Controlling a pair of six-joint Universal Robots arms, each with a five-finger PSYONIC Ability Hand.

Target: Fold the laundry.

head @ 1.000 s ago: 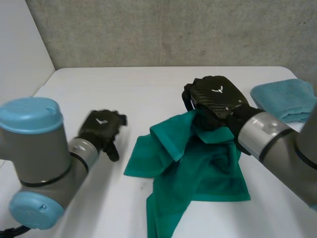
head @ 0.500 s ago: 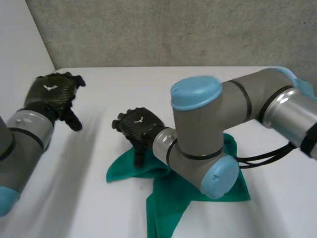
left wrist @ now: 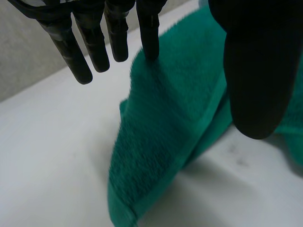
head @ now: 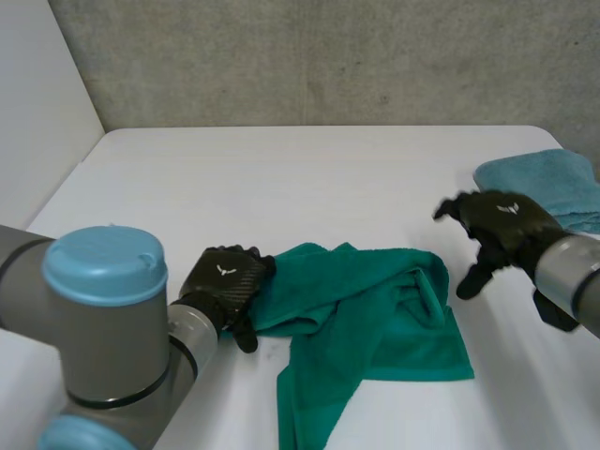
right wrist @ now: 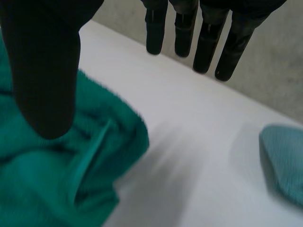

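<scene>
Grey concrete wall (head: 328, 56) behind white bench (head: 281, 178). Green towel (head: 366, 309) crumpled near bench front; folded light-blue towel (head: 548, 183) at far right. Left robot hand (head: 225, 281) open, straight fingers touching green towel's left edge. Right robot hand (head: 502, 220) open, empty, beside its right edge.

From my seat the table (head: 281, 178) spans the middle of the frame, with the wall (head: 328, 56) behind it along the top. The near towel (head: 375, 309) lies on the table at lower centre, and one strip of it runs down to the bottom edge. My left hand (head: 225, 281) sits at lower left, against that towel's left end, with a fingertip (left wrist: 149, 38) touching the cloth. My right hand (head: 502, 225) is at the right of the frame, beside the towel's right end and apart from it. Behind that hand, at upper right, the far towel (head: 544, 183) lies on the table's far right corner, well apart from the near towel
</scene>
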